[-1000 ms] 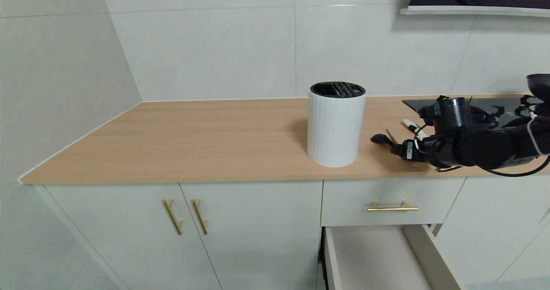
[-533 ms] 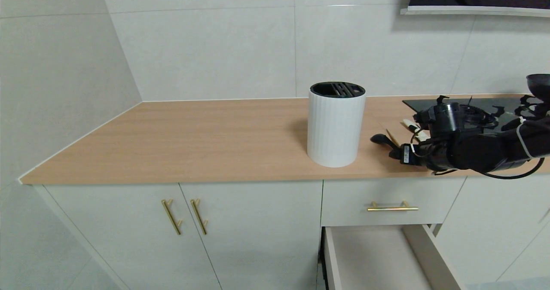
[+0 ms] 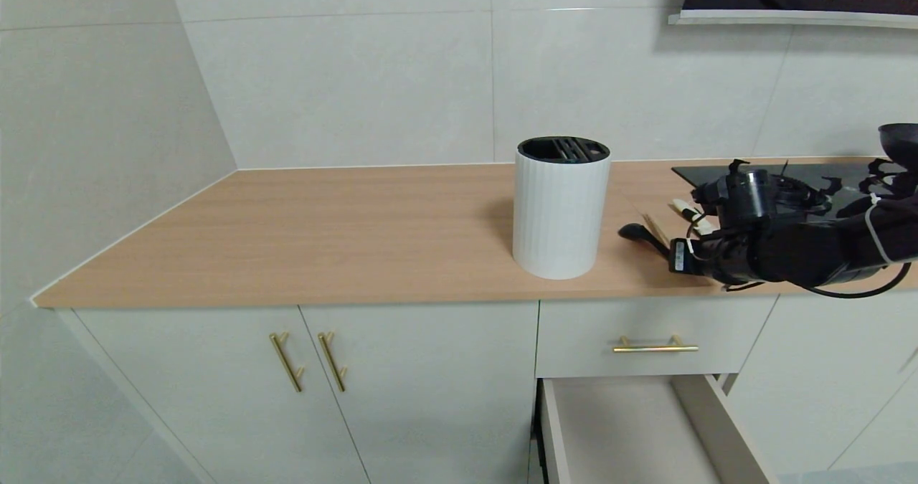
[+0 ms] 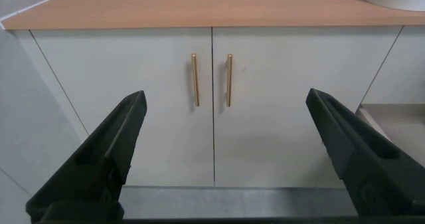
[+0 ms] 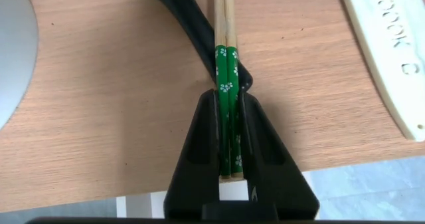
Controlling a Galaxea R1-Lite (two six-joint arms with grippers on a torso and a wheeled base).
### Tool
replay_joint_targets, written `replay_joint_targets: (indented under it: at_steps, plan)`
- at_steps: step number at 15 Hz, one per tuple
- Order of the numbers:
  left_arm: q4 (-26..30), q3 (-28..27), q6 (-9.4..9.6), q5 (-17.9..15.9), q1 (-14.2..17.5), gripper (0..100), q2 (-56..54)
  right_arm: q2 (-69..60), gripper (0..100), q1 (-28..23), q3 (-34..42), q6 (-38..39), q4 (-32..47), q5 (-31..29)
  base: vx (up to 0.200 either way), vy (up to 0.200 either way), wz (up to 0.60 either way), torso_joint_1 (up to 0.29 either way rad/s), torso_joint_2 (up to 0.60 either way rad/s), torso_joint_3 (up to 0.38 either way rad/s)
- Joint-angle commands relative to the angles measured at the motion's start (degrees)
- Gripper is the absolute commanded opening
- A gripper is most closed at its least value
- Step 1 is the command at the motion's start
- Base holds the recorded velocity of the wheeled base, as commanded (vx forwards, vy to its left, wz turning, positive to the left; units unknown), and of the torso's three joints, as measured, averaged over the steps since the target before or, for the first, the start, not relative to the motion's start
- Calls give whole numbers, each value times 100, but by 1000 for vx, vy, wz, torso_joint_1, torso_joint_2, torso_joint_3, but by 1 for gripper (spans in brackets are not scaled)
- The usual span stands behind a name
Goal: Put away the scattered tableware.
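Countertop (image 3: 323, 233) status: storage barely begun.
We find right gripper (image 5: 229, 108) clamping chopsticks (image 5: 224, 24), left gripper (image 4: 222, 137) wide apart; black spoon (image 3: 632, 231), white utensil (image 5: 382, 58) await.

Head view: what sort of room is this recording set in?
Most likely a home kitchen: a light wooden countertop over white cabinets with brass bar handles, a black glass cooktop, and a white ribbed cylindrical utensil holder.

Bare countertop (image 3: 323, 226) lies well left of the right claw (image 5: 229, 104); a white holder (image 3: 561, 215) stands between, a black spoon (image 3: 635, 231) just ahead.
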Motion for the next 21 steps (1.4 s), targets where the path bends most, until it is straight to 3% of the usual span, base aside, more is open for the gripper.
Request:
replay_joint_targets:
  at_steps: [1,8,15,18,21]
  plan:
    - [-1,-6,-2,1,-3,100,1,-90,0,0,6,-1,-3,-7,0,0,0,0,0,0]
    - [-1,-6,-2,1,6,100,1,-1066,0,44,463,-18,76,28,0,0,0,0,0,0]
    - [-1,2,-2,1,6,100,1,-3272,0,914,1562,-62,1763,81,0,0,0,0,0,0]
    - [-1,2,-2,1,6,100,1,-4186,0,984,2115,-616,2185,801,0,0,0,0,0,0]
    - [-1,2,-2,1,-3,100,1,-4608,0,1090,2458,-642,2299,959,0,0,0,0,0,0]
